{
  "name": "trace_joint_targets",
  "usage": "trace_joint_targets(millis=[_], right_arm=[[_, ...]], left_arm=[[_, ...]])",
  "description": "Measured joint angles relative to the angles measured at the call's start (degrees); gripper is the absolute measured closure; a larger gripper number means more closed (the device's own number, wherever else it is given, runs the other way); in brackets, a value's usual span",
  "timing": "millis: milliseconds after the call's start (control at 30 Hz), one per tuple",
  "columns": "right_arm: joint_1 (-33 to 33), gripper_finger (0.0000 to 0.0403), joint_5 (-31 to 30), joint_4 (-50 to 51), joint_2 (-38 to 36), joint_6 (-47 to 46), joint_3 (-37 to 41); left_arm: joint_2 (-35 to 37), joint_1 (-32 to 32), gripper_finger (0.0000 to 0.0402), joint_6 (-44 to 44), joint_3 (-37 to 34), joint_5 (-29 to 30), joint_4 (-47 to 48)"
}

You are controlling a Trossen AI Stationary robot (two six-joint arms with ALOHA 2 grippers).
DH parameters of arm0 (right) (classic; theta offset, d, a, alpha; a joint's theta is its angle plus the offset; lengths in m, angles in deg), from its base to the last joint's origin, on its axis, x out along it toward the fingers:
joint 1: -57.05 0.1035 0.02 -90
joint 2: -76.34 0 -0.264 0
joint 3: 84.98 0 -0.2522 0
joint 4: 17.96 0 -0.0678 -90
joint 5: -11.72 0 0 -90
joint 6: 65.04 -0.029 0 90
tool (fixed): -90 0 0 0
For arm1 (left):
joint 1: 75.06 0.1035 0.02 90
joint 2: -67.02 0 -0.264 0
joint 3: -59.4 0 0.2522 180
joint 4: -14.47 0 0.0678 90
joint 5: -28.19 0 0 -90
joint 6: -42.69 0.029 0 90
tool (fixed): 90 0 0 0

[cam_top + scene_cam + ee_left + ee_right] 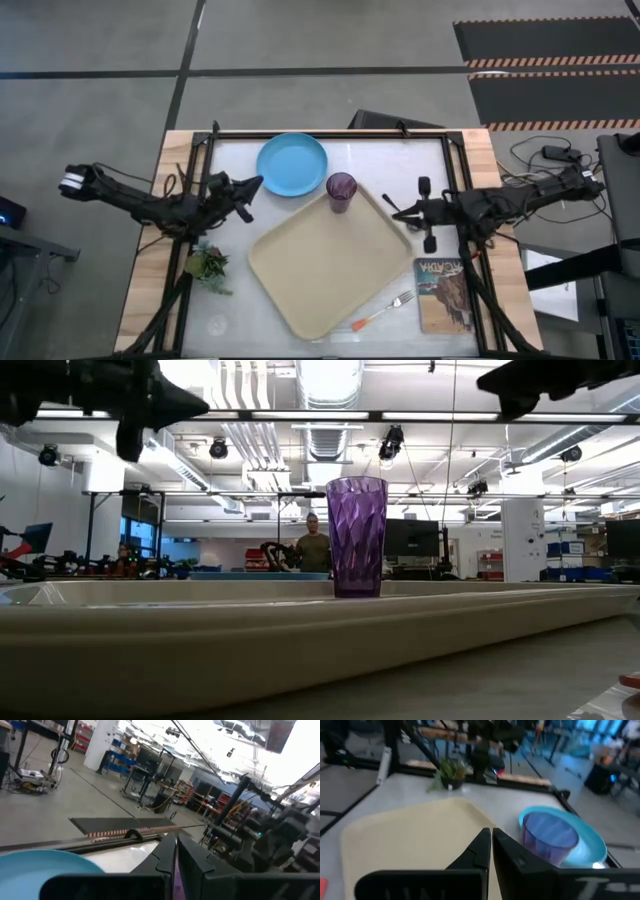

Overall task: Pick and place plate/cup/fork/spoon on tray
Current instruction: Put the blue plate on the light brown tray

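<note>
- Grey floor surrounds the worktop [300,150], a pale sheet in a wooden border; the low view looks past it into a lit workshop where a person [313,545] stands far back.
- Tray [325,262]: largest item, lying at an angle across the worktop's middle.
- Plate [292,164]: off the tray, at the far edge of the worktop, just beyond the tray's far corner.
- Book [441,294]: beside the tray, on the right arm's side.
- Plant sprig [207,265]: near the tray, on the left arm's side.
- Cup [341,190]: upright on the tray's far corner, close to the plate.
- Fork [382,313]: near the tray's near-right edge, tines toward the book; whether it rests on the rim I cannot tell.
- Left end effector [252,186]: in the air just left of the plate, fingers pressed together, holding nothing.
- Right end effector [392,207]: above the tray's right edge, near the cup, fingers together and empty.
</note>
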Motion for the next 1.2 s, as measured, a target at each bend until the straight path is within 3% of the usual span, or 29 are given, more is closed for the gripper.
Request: trace_joint_targets(millis=[333, 600, 767, 1000, 1067, 1200], right_arm=[[0.0, 0.0394, 1.7, -0.6, -8.7, 1.3, 5.4], [0.0, 0.0394, 1.7, -0.7, -13.6, 0.7, 7.0], [0.0, 0.0394, 3.6, -0.7, -15.6, -0.3, 7.5], [0.0, 0.0394, 4.7, -0.5, -16.0, -1.8, 7.6], [0.0, 0.0394, 4.7, -0.4, -16.0, -2.1, 7.6], [0.0, 0.0394, 4.7, -0.5, -16.0, -2.1, 7.6]], left_arm=[[-10.5, 0.6, 0.0402, -0.1, 9.4, 5.9, 1.2], [-15.2, 5.0, 0.0402, -3.1, 18.6, 4.3, 14.4], [-16.7, 11.8, 0.0402, -8.7, 27.6, -4.6, 33.2], [-20.5, 29.1, 0.0402, -18.7, 39.1, -22.1, 68.4], [-21.8, 33.7, 0.0402, -19.8, 39.8, -26.1, 73.5], [-23.7, 40.2, 0.0402, -19.8, 39.3, -33.6, 74.5]])
